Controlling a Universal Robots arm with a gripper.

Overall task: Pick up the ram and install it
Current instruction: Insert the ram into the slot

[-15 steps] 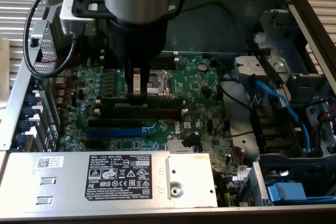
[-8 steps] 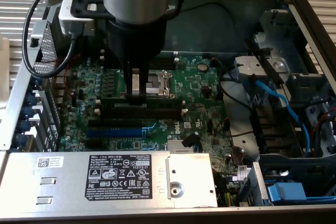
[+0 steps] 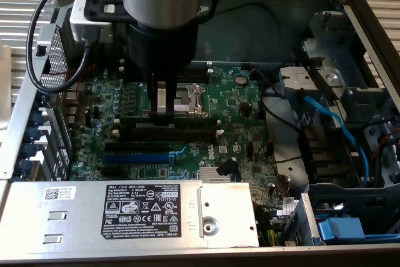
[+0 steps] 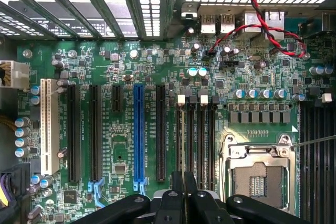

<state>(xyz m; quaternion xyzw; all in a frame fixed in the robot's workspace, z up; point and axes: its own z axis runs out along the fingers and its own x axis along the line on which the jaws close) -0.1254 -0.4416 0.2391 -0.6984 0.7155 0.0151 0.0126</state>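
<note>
An open grey sheet-metal computer case [image 3: 369, 23] held a green, densely studded motherboard [image 3: 237, 110]; a silver labelled power-supply box [image 3: 125, 217] lay at its six o'clock in the exterior view. The thick grey cylindrical arm [image 3: 162, 4] stood plumb over the board, its black hand [image 3: 164, 117] pointing straight down. The fingers were drawn nearly together upon the ram [image 3: 178, 119], a long thin dark-green circuit stick, on edge along the black slots at six o'clock of the square silver socket [image 3: 187, 97].
</note>
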